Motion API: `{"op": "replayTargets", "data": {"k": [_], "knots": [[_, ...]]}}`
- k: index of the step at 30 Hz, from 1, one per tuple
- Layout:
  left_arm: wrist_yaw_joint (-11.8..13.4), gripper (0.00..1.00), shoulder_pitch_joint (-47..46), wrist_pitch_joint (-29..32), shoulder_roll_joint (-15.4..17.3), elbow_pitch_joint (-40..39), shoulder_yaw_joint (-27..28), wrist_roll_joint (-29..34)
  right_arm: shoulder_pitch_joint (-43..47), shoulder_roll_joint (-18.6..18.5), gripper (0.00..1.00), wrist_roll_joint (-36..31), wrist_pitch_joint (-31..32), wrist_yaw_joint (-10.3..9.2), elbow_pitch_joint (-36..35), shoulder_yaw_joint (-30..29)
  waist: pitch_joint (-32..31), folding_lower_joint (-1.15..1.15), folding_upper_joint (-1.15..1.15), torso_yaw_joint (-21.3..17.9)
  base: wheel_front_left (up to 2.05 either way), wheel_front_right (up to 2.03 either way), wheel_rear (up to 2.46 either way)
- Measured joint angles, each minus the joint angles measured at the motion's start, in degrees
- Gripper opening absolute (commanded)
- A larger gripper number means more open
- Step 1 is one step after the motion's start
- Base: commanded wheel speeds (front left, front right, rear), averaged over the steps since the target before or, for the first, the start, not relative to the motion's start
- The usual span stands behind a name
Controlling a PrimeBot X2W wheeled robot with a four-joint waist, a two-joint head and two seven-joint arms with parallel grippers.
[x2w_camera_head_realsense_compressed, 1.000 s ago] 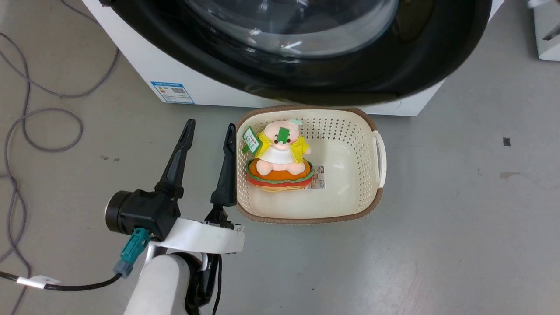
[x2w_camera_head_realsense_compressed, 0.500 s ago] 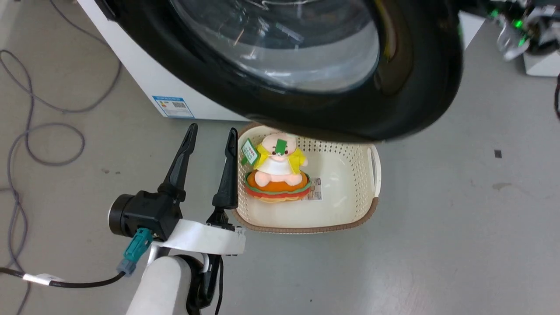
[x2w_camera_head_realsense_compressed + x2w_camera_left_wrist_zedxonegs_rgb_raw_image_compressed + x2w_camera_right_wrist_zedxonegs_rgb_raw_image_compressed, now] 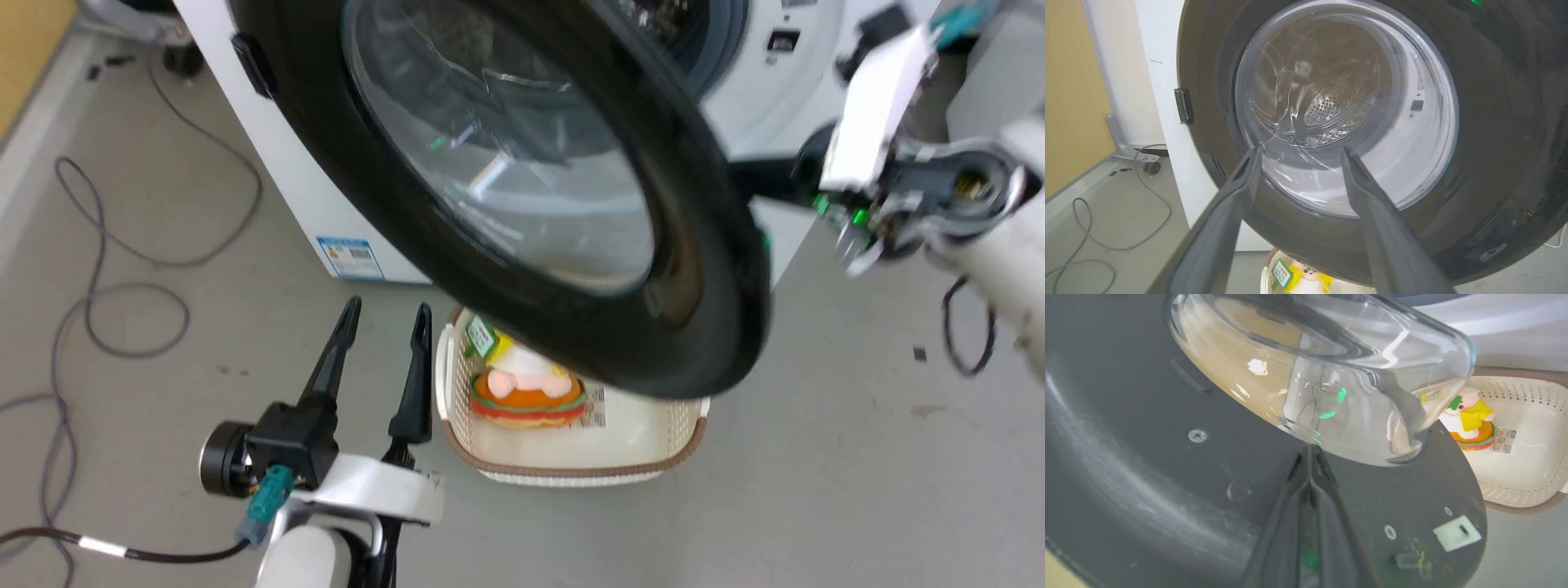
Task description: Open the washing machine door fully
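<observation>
The washing machine door (image 3: 702,269) stands swung out from the white washing machine (image 3: 318,204), its glossy black ring and clear window (image 3: 506,163) facing me. My right gripper (image 3: 1310,451) is shut with nothing in it. Its tips rest against the door's matte dark inner face (image 3: 1147,457), just under the bulging glass bowl (image 3: 1331,375). In the head view the right arm (image 3: 898,180) reaches in behind the door's free edge. My left gripper (image 3: 384,314) is open low in front of the door, apart from it. In the left wrist view its fingers (image 3: 1301,152) frame the window.
A cream basket (image 3: 571,469) holding a plush toy (image 3: 526,392) sits on the floor under the door, right beside the left gripper. Grey cables (image 3: 122,310) loop on the floor at the left. A blue sticker (image 3: 351,257) marks the machine's lower corner.
The door has swung further out and leftward. The head camera has tilted up, bringing the machine front and the right arm into view. The left gripper stays open beside the basket.
</observation>
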Motion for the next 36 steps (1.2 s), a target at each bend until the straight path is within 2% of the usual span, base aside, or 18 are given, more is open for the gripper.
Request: {"op": "replayTargets", "data": {"k": [7,23,26,31,33,34,35,36], "knots": [[-0.98,1.00,3.39,-0.04,0.00,1.70,1.47,1.82,6.44,-0.83,0.00,2.96,-3.59,0.00,-7.05,1.24,-3.61,-0.01,0.00,0.94,0.00,0.00,0.00],[-1.97,1.00,7.06,-0.04,0.01,3.80,3.77,3.01,13.54,-1.18,0.00,6.32,-10.82,0.00,-19.45,5.16,-6.96,-0.01,0.00,0.95,0.00,0.00,0.00],[-1.96,1.00,7.31,-0.04,0.00,4.01,3.70,2.99,16.13,-1.72,0.00,6.75,-16.06,0.00,-21.70,3.30,-7.46,0.00,0.00,0.53,0.00,0.00,0.00],[-1.89,1.00,7.92,-0.04,0.01,4.45,3.88,2.89,23.98,-3.22,0.00,7.01,-28.05,0.00,-24.55,-3.01,-8.17,0.00,0.00,-0.29,0.00,0.00,0.00],[-1.82,1.00,7.99,-0.04,0.00,4.64,3.99,2.85,28.55,-3.38,0.45,7.81,-33.01,0.00,-25.74,-6.71,-8.59,-0.01,0.00,-0.66,0.00,0.00,0.00],[-1.72,1.00,8.16,-0.04,0.00,4.66,4.07,2.83,30.83,-3.47,0.82,7.82,-35.06,0.00,-26.49,-8.18,-8.78,0.00,0.00,-0.90,0.00,0.00,0.00],[-1.64,1.00,9.13,-0.04,0.00,5.00,4.45,2.82,37.81,-3.63,1.00,7.08,-41.27,0.00,-28.53,-12.40,-9.33,0.00,0.00,-1.60,0.00,0.00,0.00],[-1.64,1.00,9.31,-0.04,0.00,5.23,4.55,2.82,40.06,-3.67,1.00,6.48,-43.48,0.00,-28.86,-13.49,-9.52,0.00,0.00,-1.83,0.00,0.00,0.00]]}}
